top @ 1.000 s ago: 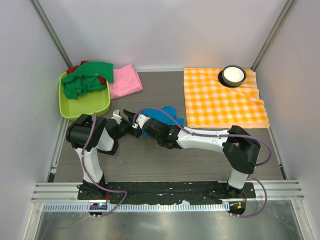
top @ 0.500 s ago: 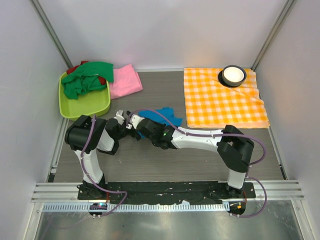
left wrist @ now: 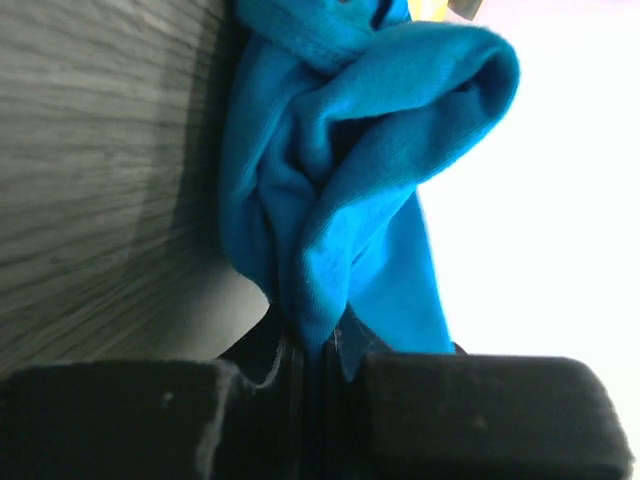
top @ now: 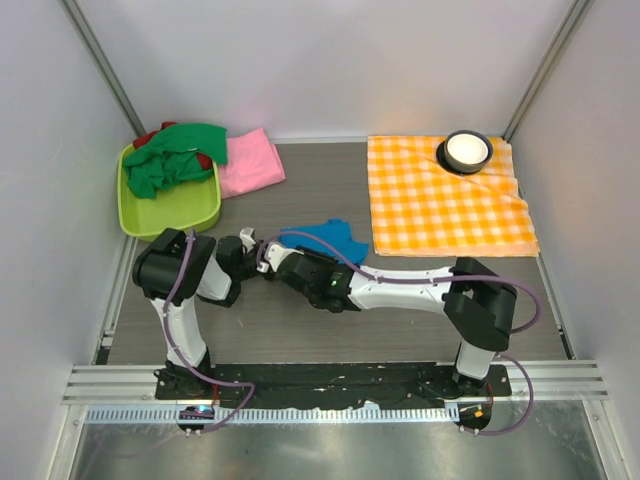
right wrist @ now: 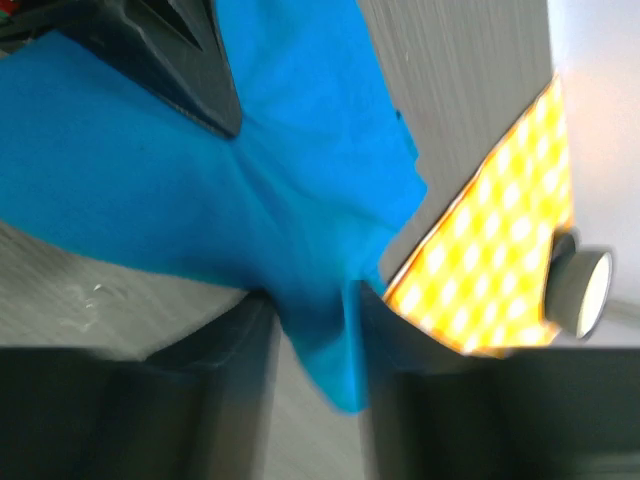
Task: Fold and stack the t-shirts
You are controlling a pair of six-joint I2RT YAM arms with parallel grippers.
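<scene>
Closure of the left tool (left wrist: 318, 352) is one change: a second ago its jaws stood wide beside the cloth, and now the left wrist view shows them nipped nearly together on a gathered fold of the blue t-shirt (top: 328, 238). The right tool (right wrist: 315, 330) is releasing the pinch it already had, its jaws opening on another part of the same shirt. Only the left tool now keeps hold of the garment, the two tools very close together, left of the middle of the desk (top: 300, 320). The rest of the shirt trails away bunched toward the desk's centre, and it has slid a little toward the near-left since a second ago.

I judge that this is a handover from the right tool to the left: the shirt would still need to be pulled flat before any fold. Which part of the shirt the left tool holds I cannot tell, as it is crumpled.

At the far-left corner a lime tub (top: 165, 215) holds the green tee (top: 175, 155) heaped over the red tee (top: 148, 138), neither folded. The pink tee (top: 250, 165) lies just beside the tub at the far edge, folded flat. A checked cloth (top: 440, 205) covers the far-right part of the desk, with a bowl (top: 467, 150) on its far edge. The cloth's near-left corner is close to the blue shirt, so a wide spread to the right could overlap it. The near half of the desk gives the arms more room.
</scene>
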